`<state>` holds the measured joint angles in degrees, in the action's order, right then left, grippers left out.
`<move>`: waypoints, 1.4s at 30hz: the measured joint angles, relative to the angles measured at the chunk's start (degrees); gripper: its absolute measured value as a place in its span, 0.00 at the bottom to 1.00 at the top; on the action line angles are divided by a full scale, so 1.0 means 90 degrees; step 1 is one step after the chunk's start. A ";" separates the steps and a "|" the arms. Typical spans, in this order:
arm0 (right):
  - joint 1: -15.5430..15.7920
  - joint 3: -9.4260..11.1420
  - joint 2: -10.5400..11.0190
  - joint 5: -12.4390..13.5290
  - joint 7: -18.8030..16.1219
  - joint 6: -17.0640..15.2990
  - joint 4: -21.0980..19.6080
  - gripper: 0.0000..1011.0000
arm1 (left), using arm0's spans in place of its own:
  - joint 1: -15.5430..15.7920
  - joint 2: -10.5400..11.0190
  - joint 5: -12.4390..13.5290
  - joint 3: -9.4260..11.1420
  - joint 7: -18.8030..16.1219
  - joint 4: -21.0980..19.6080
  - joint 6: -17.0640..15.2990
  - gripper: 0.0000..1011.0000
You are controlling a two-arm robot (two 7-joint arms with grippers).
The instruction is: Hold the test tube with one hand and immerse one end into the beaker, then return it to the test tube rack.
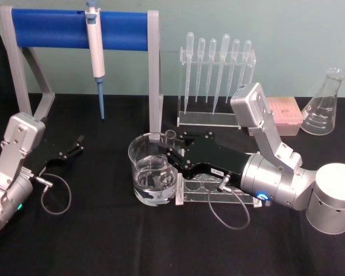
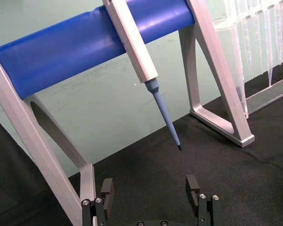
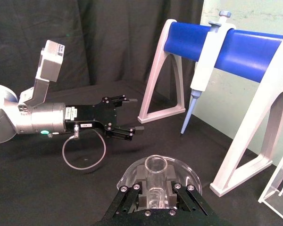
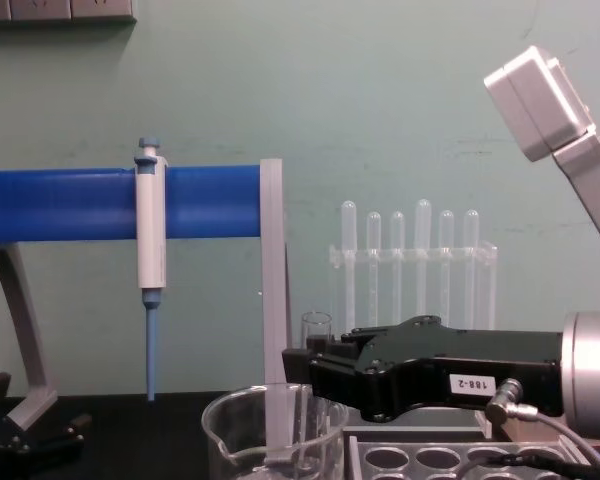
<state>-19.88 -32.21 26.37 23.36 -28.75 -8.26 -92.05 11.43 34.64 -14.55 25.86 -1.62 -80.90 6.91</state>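
Your right claw grips the test tube upright, centre frame, over the beaker; rack adjoining on the right; left claw wide, idle.

Right gripper clamped, reaching forward; left gripper spread, parked

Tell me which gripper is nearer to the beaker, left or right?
Right. The right gripper is over the beaker, gripping the test tube; the left gripper is open, far off to its left.
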 joint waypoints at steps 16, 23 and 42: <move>0.0000 0.0000 0.0000 0.0000 0.0000 0.0000 0.0000 0.22 | 0.0000 0.0000 -0.0001 0.0000 0.0000 0.0000 0.0000 0.99; 0.0000 0.0000 -0.0001 0.0000 0.0000 0.0000 0.0000 0.22 | -0.0001 0.0000 0.0000 0.0000 0.0000 0.0000 0.0000 0.99; 0.0000 0.0000 0.0000 0.0000 0.0000 0.0000 0.0000 0.22 | 0.0000 0.0000 0.0000 0.0000 0.0000 0.0000 0.0000 0.99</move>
<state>-19.88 -32.21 26.37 23.36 -28.75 -8.26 -92.05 11.43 34.65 -14.55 25.86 -1.62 -80.90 6.91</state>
